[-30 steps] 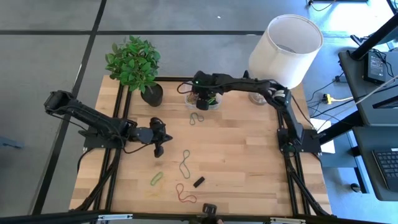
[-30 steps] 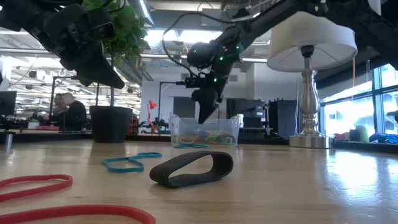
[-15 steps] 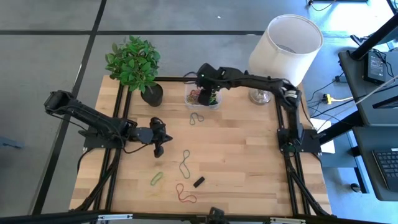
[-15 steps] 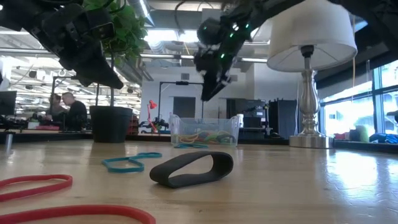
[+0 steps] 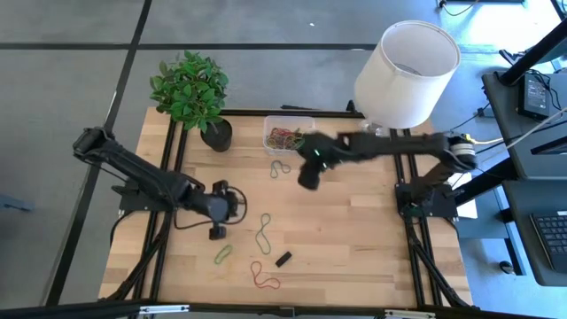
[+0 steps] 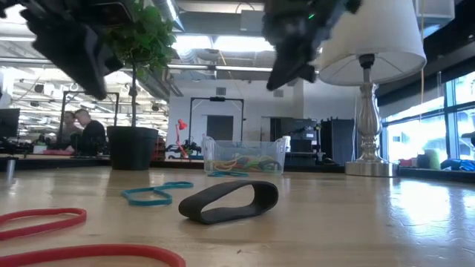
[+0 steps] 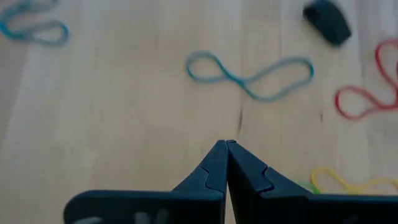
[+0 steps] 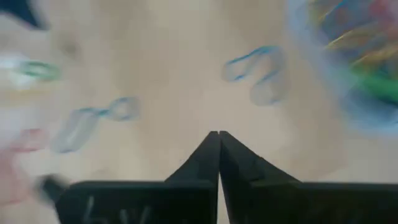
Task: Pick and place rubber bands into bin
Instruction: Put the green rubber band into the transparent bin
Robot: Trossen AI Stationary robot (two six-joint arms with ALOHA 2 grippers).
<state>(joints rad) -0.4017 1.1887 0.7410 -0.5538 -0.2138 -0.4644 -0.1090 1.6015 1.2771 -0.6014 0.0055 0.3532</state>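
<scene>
The bin [image 5: 288, 136] sat at the table's far edge, between the plant pot [image 5: 217, 135] and the lamp [image 5: 406, 60], already holding a tangle of coloured bands, so it served as the fixed drop point w/ the loose bands spread on the near side of it. The right gripper [image 5: 308, 177] hung above the wood just near-side of the bin, beside the blue band [image 5: 280, 167] lying closest to it; its jaws were pressed tip to tip w/ nothing between them, the arm drawing back from the bin. The left gripper [image 5: 215, 232] stood well nearer than the bin and to the pot's side of it, jaws likewise fully closed and empty, poised by the yellow-green band [image 5: 223, 255]. Farther from the bin lay a figure-eight blue band [image 5: 264, 232], a black band [image 5: 283, 260] and a red band [image 5: 263, 276] close to the table's [image 5: 354, 239] near edge. Room for moving: the wide bare stretch of wood on the lamp side of the bin was open; the bin's flanks were tight, w/ pot and lamp base hemming it, so approach from above or the near side looked safest. The red band's nearness to the edge risked a push-off.
</scene>
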